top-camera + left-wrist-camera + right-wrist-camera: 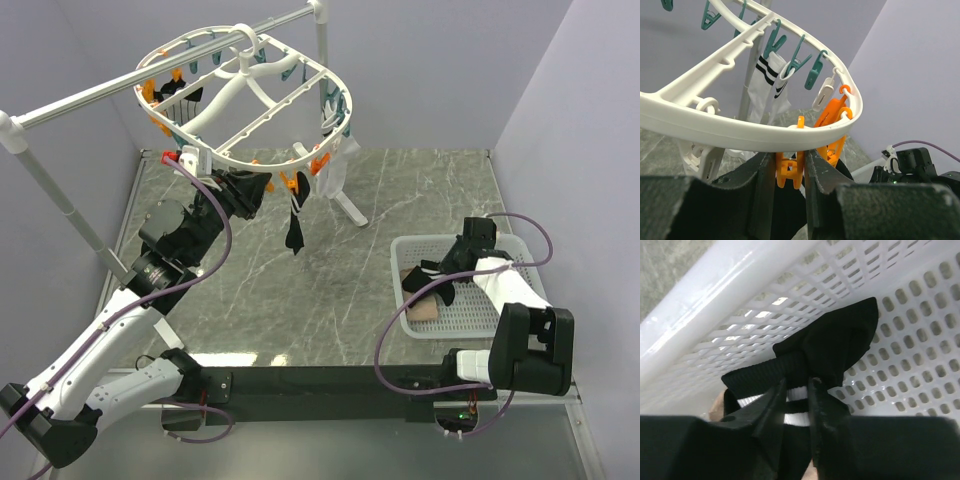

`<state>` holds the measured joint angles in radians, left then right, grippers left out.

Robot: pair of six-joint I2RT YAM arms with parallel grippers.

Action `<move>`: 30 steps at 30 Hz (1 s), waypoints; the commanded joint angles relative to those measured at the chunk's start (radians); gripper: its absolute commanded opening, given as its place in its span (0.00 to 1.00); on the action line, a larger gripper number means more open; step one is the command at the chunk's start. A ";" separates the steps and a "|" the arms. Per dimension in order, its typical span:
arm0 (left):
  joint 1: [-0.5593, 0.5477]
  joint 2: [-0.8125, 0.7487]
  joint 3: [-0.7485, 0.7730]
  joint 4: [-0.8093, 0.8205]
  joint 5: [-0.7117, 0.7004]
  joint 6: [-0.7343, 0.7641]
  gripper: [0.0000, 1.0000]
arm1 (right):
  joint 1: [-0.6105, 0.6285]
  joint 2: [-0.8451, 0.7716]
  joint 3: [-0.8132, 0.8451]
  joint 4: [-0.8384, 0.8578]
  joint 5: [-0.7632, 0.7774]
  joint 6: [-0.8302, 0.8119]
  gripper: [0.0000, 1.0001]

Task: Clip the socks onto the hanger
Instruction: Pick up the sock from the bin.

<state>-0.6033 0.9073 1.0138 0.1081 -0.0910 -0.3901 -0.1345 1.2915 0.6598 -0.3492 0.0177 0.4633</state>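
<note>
R jaws pinch blk sock (840,340) in basket (920,355); L jaws squeeze orange clip (790,172).

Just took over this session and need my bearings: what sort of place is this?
Probably a lab test cell staged as a laundry-drying corner: plain lavender walls box in a marble-patterned table, a white clip hanger hangs from a metal rail, and a white basket holds socks.

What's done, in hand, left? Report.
Done: black and white fabric socks hang on the white oval plastic hanger. In hand: left end effector pinches an orange plastic clip; right end effector grips a black white-banded sock in the white lattice basket. Left: that, plus a pinkish-beige sock.
</note>
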 commanded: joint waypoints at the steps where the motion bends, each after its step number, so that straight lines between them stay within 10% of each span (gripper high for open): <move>1: 0.005 -0.005 0.003 0.042 0.008 -0.010 0.23 | -0.001 -0.030 -0.003 0.035 -0.015 0.012 0.23; 4: 0.005 -0.005 0.002 0.042 0.008 -0.009 0.23 | 0.003 -0.064 0.015 0.001 -0.015 0.006 0.00; 22: 0.005 -0.012 -0.001 0.047 0.022 -0.018 0.23 | 0.126 -0.538 -0.050 0.051 -0.076 -0.132 0.00; 30: 0.007 -0.001 0.000 0.048 0.031 -0.023 0.23 | 0.332 -0.422 -0.063 0.193 -0.094 -0.184 0.00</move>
<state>-0.6025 0.9073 1.0138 0.1085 -0.0772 -0.4049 0.1390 0.8368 0.5941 -0.2668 -0.0715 0.3260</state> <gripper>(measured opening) 0.294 0.019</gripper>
